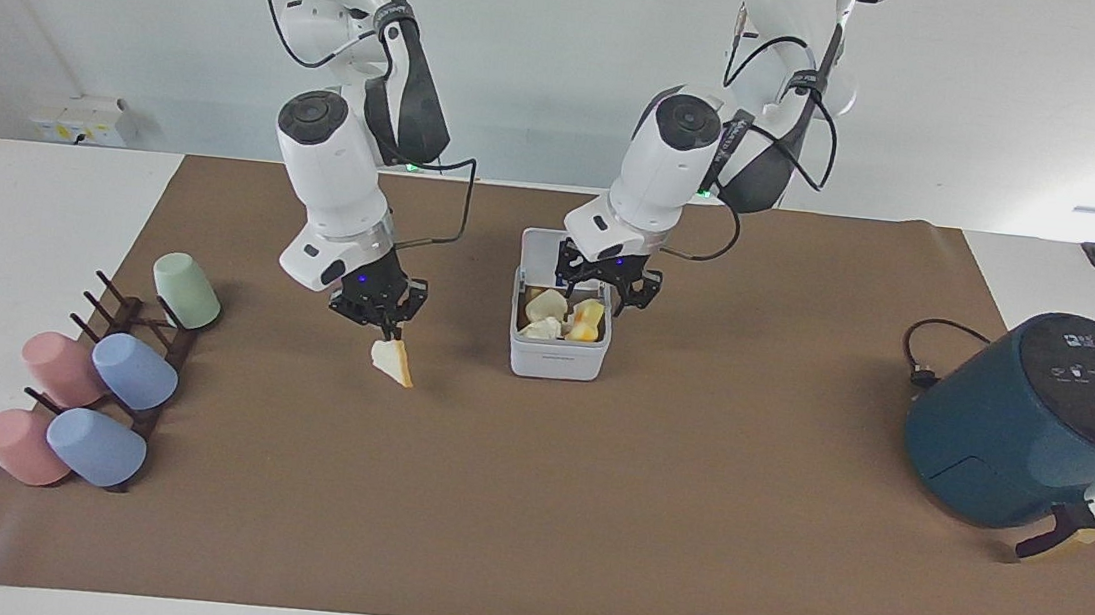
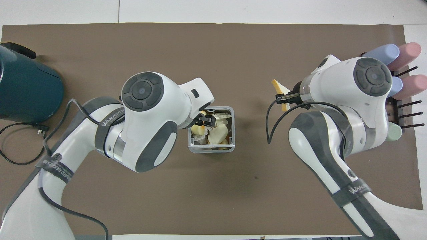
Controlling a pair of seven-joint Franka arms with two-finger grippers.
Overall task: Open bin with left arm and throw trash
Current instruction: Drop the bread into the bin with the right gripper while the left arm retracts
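The white bin (image 1: 557,360) stands mid-mat with its lid (image 1: 541,246) raised on the side nearer the robots. Inside lie a cream piece (image 1: 546,303), a white paper wad (image 1: 536,329) and a yellow block with an orange spot (image 1: 588,322). My left gripper (image 1: 606,294) hangs open just over the bin's mouth and holds nothing; from overhead it (image 2: 206,120) covers part of the bin (image 2: 232,130). My right gripper (image 1: 387,326) is shut on a pale triangular slice (image 1: 394,361), which dangles above the mat toward the right arm's end, also seen as the slice (image 2: 279,90) from overhead.
A dark teal air fryer (image 1: 1038,425) with its cable (image 1: 923,369) sits at the left arm's end. A dark rack (image 1: 146,359) with several pastel cups lies at the right arm's end. Brown mat (image 1: 588,512) covers the table.
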